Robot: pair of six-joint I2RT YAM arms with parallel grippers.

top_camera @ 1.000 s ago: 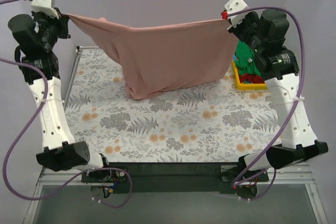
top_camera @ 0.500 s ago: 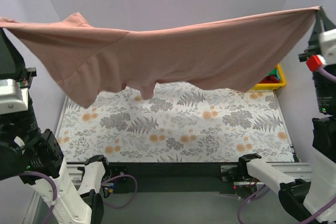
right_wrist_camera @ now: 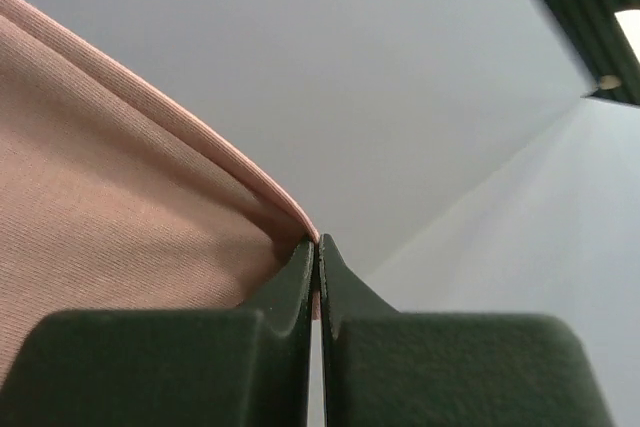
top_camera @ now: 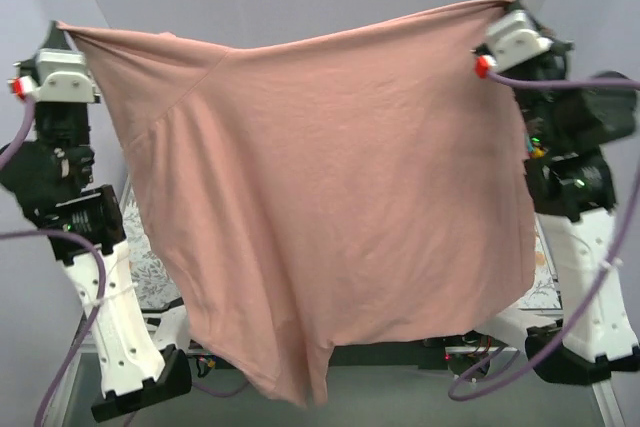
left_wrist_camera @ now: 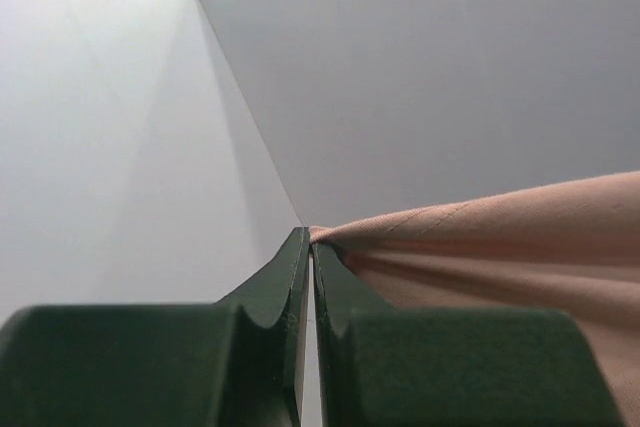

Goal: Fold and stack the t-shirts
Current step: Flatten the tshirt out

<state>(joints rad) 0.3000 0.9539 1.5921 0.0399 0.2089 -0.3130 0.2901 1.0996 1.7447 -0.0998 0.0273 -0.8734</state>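
Observation:
The dusty pink t-shirt [top_camera: 330, 217] hangs spread wide between both arms and fills the middle of the top view, its lower edge near the bottom of the frame. My left gripper [top_camera: 66, 31] is shut on its upper left corner; the left wrist view shows the jaws [left_wrist_camera: 311, 243] pinching the cloth [left_wrist_camera: 500, 237]. My right gripper [top_camera: 503, 9] is shut on the upper right corner; the right wrist view shows the hem [right_wrist_camera: 150, 207] clamped at the fingertips [right_wrist_camera: 318, 244]. The green shirt and red cloth are hidden behind the pink shirt.
The floral table cover [top_camera: 142, 257] shows only in slivers at the left and right [top_camera: 541, 267] of the hanging shirt. The yellow bin is hidden. Grey walls rise behind and at both sides.
Both arms have swung the shirt up and toward the camera. It hung at the table's back, then stretched wide overhead, and now hangs full length in front of the table.

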